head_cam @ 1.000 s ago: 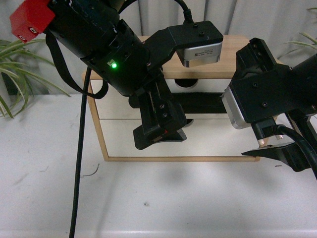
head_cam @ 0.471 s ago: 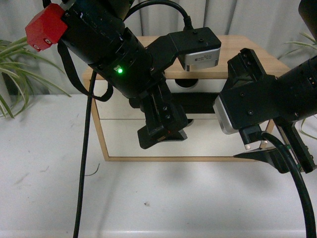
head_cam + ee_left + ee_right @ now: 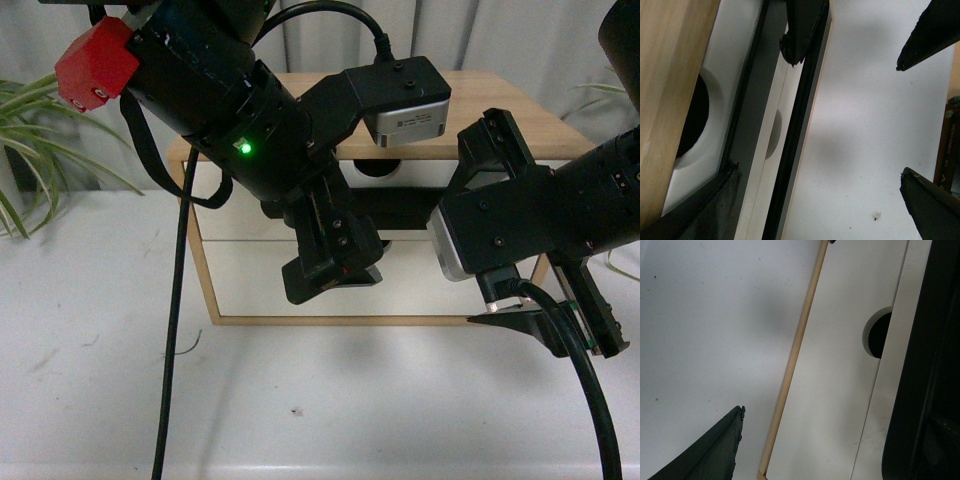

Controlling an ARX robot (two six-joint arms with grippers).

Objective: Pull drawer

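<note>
As seen from the front, drawer (image 3: 425, 176) sits in the upper slot of wooden cabinet (image 3: 208, 290) on tabletop (image 3: 300, 400), black handle (image 3: 400, 207) across it. Left claw (image 3: 330, 278) hangs just below the handle, before the lower front (image 3: 250, 285); its spread is not readable here. Right claw (image 3: 535, 322) is low by the cabinet's right bottom corner, well off the handle; cannot tell its spread

Left wrist: two fingers (image 3: 932, 30) stand wide apart, one over the tabletop, the other at the cabinet front by the handle, gripping nothing; drawer's notch (image 3: 690, 125) visible

Right wrist: one finger (image 3: 705, 450) only, over the tabletop beside the cabinet's base
</note>
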